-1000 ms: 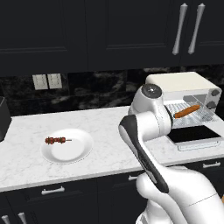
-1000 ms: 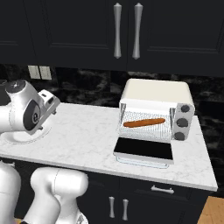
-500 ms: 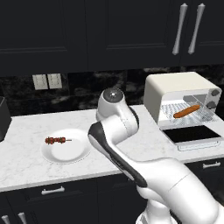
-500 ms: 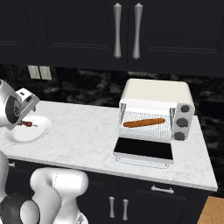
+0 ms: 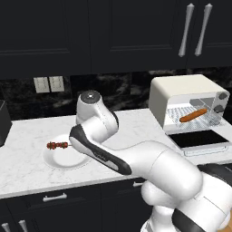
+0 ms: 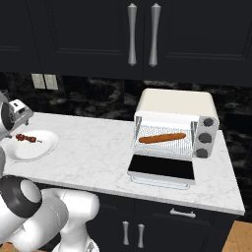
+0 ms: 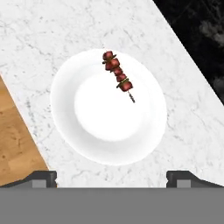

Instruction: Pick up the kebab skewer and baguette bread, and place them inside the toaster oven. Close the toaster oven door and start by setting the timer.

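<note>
While the jaws [image 7: 112,177] hang wide open and empty above a white plate [image 7: 87,131], the kebab skewer [image 7: 118,77] lies near that plate's rim at twelve o'clock in the hand view. Farther along the marble table [image 6: 93,147], the toaster oven [image 6: 174,123] stands with its door [image 6: 161,167] folded down flat, the baguette bread [image 6: 162,138] resting on the rack inside.

A glossy white arm [image 5: 149,163] of rounded segments, with dark grey joints and a black band.
</note>
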